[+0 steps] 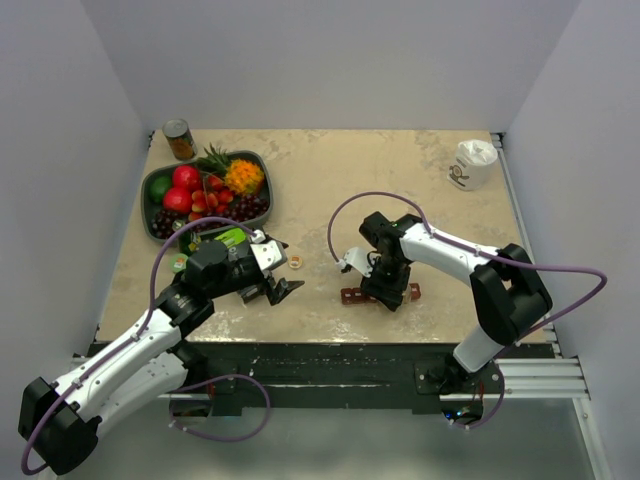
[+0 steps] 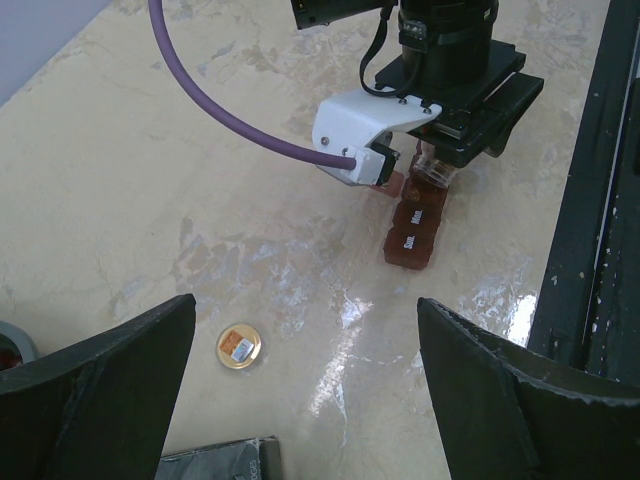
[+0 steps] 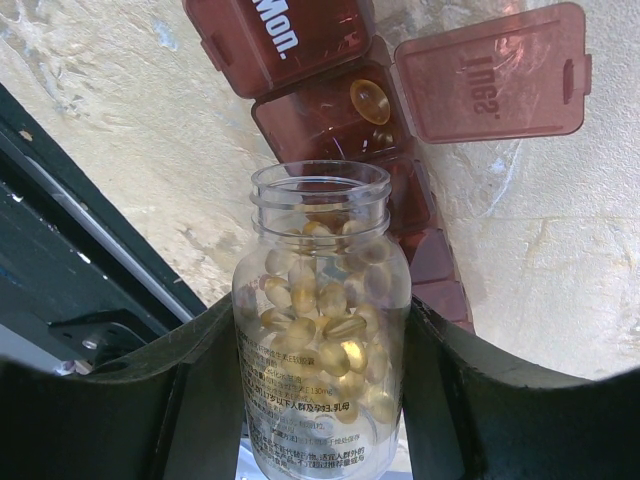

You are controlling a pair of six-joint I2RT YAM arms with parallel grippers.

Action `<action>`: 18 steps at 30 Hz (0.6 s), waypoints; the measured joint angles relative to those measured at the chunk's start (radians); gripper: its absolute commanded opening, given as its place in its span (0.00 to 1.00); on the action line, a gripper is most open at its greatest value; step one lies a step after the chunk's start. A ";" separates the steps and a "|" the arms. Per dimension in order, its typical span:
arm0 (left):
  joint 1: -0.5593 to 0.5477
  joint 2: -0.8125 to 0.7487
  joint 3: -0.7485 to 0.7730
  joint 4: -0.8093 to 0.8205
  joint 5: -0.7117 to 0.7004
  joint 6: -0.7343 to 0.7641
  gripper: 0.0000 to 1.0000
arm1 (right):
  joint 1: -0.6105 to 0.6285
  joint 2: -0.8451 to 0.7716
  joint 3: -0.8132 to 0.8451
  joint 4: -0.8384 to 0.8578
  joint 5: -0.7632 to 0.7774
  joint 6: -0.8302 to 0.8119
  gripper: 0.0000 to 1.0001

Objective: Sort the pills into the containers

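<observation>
My right gripper (image 1: 388, 285) is shut on a small clear uncapped bottle (image 3: 322, 330) full of tan-yellow pills (image 3: 330, 320). The bottle's mouth points at the dark red-brown compartment strip (image 3: 330, 110). The "Mon." lid (image 3: 280, 35) is closed and the "Tues" lid (image 3: 495, 70) stands open. At least one pill (image 3: 370, 98) lies in the open compartment. The strip also shows in the top view (image 1: 352, 295) and in the left wrist view (image 2: 415, 235), partly under the right gripper. My left gripper (image 1: 275, 292) (image 2: 305, 330) is open and empty, left of the strip. A gold bottle cap (image 2: 239, 346) lies on the table near it.
A grey-green fruit bowl (image 1: 152, 222) and a metal can (image 1: 179, 139) stand at the back left. A white cup (image 1: 472, 165) stands at the back right. A green packet (image 1: 232, 237) lies by the left wrist. The black front rail (image 2: 600, 200) runs close to the strip.
</observation>
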 measured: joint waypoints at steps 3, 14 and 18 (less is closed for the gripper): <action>0.000 0.000 0.000 0.000 0.000 0.000 0.96 | 0.000 0.000 0.000 0.000 0.000 0.000 0.13; 0.000 0.000 0.000 0.000 0.000 0.000 0.96 | 0.033 0.005 0.013 -0.014 0.028 0.000 0.12; 0.000 0.000 0.000 0.000 0.000 0.000 0.96 | 0.042 0.013 0.013 -0.014 0.036 0.003 0.12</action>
